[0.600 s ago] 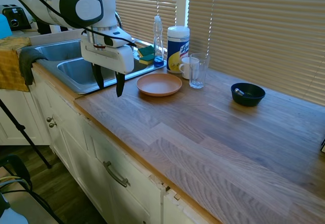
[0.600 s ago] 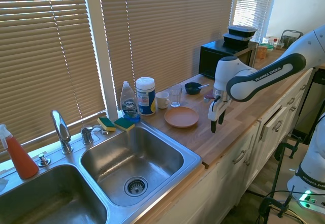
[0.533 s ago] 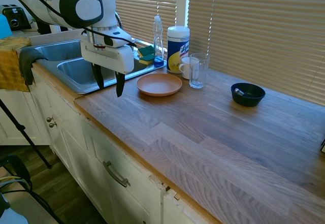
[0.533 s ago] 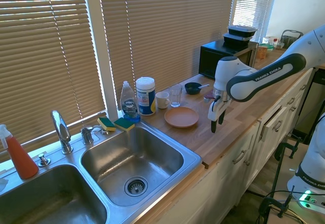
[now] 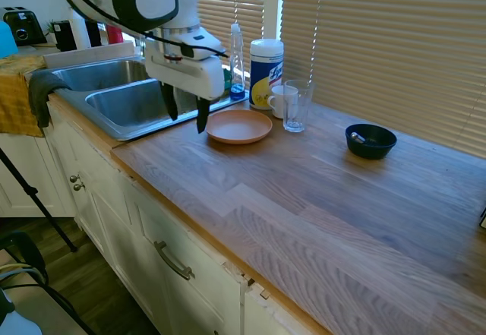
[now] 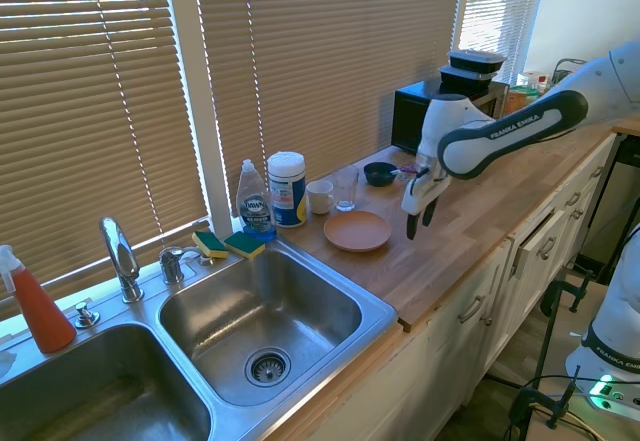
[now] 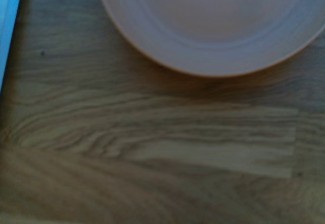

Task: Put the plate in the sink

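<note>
I am hovering the empty, spread hand (image 5: 184, 112) just beside the plate (image 5: 238, 126) lying flat on the worktop (image 5: 319, 191) near the sink (image 6: 262, 311), risking fingers skating off its low rim.

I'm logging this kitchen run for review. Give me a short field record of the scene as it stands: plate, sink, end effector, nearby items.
plate: salmon-orange plate, flat on the wooden counter, empty
sink: sink with nothing in the near basin, beside the plate
end effector: end effector open, holding nothing, above the counter at the plate's edge
task state: plate not yet grasped
nearby: drinking glass, white mug, dark blue bowl, dish soap bottle
</note>
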`<state>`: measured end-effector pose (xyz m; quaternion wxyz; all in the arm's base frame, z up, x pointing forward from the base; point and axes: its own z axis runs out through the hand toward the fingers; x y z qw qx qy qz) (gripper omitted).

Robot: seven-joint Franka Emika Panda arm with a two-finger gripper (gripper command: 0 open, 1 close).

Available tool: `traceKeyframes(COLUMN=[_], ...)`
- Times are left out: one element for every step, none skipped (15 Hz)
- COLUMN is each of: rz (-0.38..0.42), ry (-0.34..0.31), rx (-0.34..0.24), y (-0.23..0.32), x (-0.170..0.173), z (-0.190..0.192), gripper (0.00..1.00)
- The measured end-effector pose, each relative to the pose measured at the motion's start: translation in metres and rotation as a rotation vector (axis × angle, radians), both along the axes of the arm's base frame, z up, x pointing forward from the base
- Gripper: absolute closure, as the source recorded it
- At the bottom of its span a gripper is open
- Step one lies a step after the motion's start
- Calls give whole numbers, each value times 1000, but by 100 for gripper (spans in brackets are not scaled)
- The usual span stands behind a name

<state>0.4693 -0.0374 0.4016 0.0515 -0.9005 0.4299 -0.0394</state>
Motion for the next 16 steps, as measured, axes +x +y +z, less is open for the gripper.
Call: traceKeyframes(rz=[-9,-19,-23,-19,-14,-7,0,3,7,12,20,31,46,62,77,90], ry=[-5,-12,-23,-32,-41,-53,-65,-77,-91,-104,-118,-129,-136,-142,-138,-127], rx=[8,12,20,27,31,34,34,37,37,36,34,37,45,56,70,96], y=[-14,-28,-37,-43,-47,-53,-59,-67,-75,-82,-88,-92,-94,-96,-97,-97], x=[13,28,41,54,66,78,88,97,107,115,121,127,132,136,138,141], z=[-3,-8,-13,-19,-24,-29,-35,-40,-46,-52,-57,-62,-65,-66,-67,-68], gripper=[0,0,0,0,0,0,0,0,0,0,0,0,0,0,0,0])
